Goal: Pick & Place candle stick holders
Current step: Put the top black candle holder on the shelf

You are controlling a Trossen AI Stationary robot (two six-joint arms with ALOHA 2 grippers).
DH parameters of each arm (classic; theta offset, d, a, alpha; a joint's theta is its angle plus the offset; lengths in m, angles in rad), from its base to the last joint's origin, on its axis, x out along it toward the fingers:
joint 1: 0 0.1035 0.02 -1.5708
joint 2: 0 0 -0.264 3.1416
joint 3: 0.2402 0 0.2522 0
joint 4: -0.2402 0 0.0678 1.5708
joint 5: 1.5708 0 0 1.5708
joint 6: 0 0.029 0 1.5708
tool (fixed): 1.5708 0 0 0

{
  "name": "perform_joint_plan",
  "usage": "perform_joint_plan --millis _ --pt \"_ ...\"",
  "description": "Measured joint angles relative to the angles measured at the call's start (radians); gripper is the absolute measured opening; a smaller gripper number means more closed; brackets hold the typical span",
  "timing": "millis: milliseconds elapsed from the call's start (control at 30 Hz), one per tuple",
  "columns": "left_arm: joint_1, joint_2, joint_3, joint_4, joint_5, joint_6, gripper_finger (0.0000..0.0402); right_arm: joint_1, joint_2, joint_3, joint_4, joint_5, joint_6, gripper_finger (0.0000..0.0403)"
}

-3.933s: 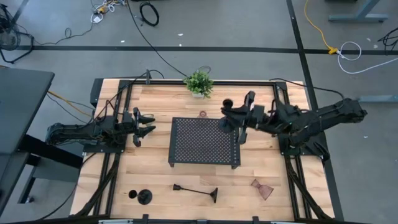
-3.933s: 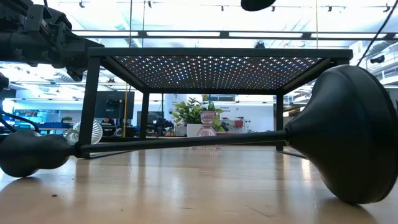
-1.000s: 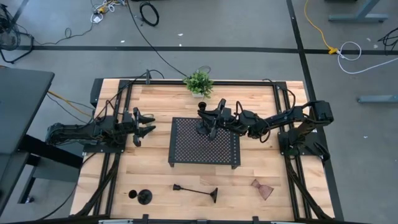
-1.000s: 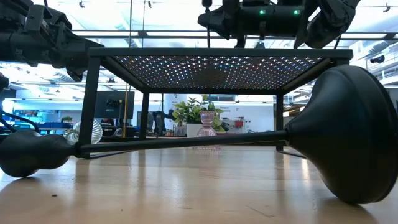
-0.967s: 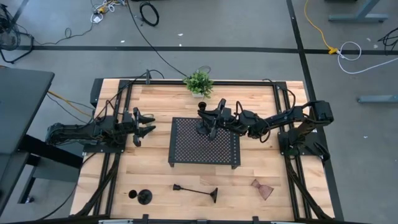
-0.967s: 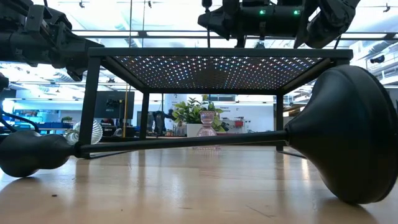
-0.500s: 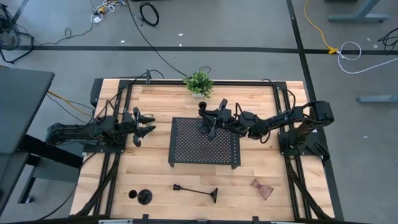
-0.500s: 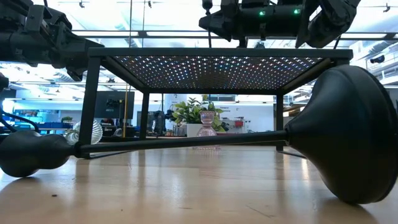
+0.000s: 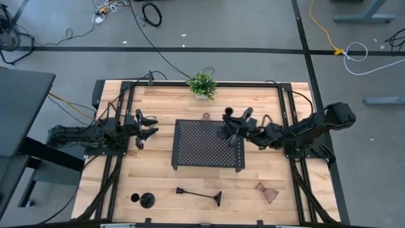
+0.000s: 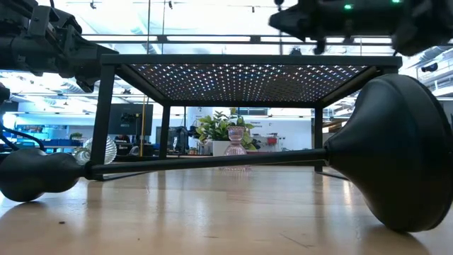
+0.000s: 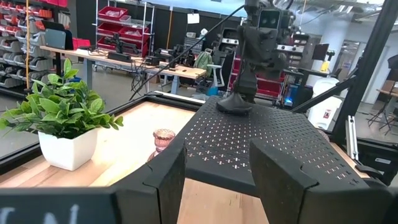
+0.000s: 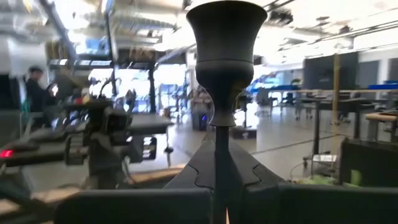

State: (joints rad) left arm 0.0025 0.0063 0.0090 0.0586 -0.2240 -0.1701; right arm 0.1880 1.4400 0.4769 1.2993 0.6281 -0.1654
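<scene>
Black and slim, the stemmed metal candle stick holder (image 12: pixel 224 74) stands upright on the black perforated rectangular tray (image 9: pixel 205 152), near its right end, stem pinched between the closed right gripper (image 9: pixel 231 128). The left gripper (image 9: pixel 147 126) waits spread, empty, well left.

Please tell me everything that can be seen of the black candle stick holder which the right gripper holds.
The black candle stick holder is slim and matte dark, perhaps metal, with a small flared cup on top, a thin stem and a round flared base. It stands upright. The right gripper is shut on its stem below the cup. Its base seems to rest on the perforated top of the black tray, near the tray's far right corner. Nothing else touches it. The left gripper waits open, far from it, at the table's left.
</scene>
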Motion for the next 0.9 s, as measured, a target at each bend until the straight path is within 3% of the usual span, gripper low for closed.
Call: perform_joint_plan --millis 200,467,900 --pt "0.0 0.0 0.0 -0.001 0.0 0.0 0.0179 0.036 -0.027 -0.088 0.122 0.084 -0.013 0.0002" --pt "0.0 0.0 0.0 -0.002 0.0 0.0 0.0179 0.043 -0.036 -0.081 0.116 0.108 -0.08 0.0002" --pt "0.0 0.0 0.0 -0.003 0.0 0.0 0.0179 0.043 -0.038 -0.077 0.067 0.113 -0.033 0.0008"
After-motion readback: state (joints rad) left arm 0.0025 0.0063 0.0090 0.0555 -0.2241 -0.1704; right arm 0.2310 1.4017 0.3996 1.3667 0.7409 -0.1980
